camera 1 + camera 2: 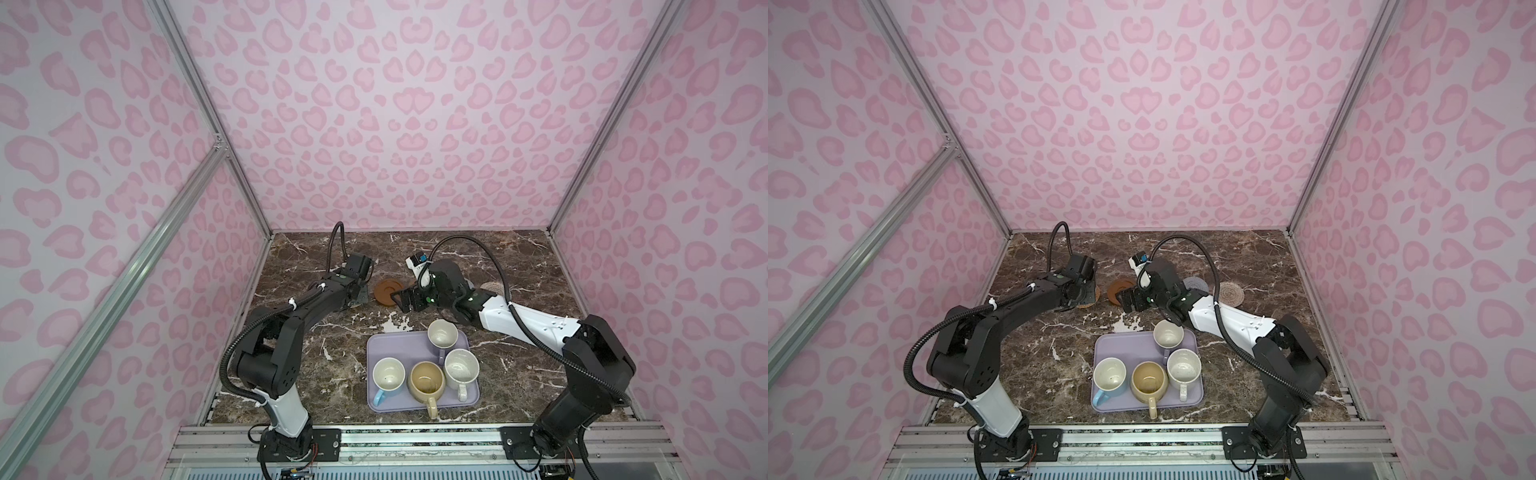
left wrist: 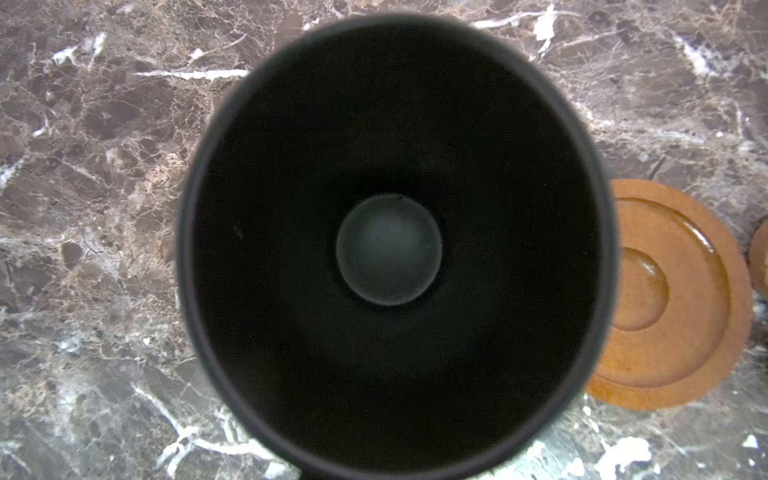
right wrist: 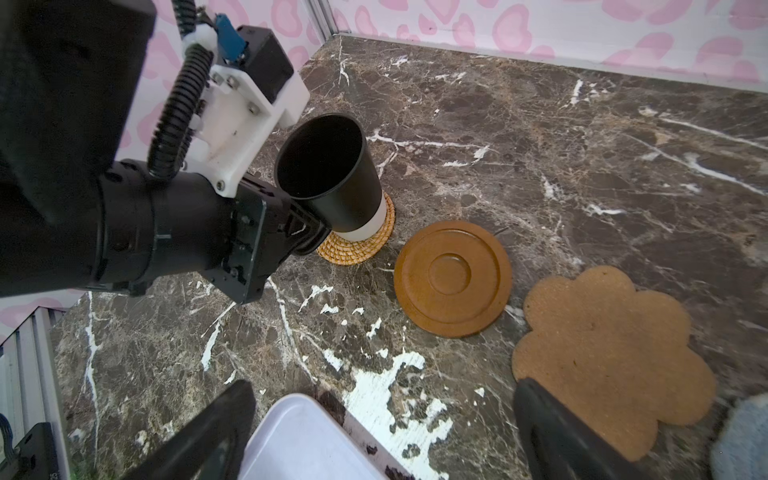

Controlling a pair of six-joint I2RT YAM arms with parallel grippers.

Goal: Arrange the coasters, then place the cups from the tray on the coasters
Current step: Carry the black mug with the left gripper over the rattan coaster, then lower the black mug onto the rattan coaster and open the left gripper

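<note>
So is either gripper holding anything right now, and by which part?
The left gripper holds the black cup low on one side; its handle is hidden. The right gripper is open and empty.

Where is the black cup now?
In the right wrist view the black cup stands on the rattan coaster, beside the brown coaster, on the left, held by the left tool.
</note>
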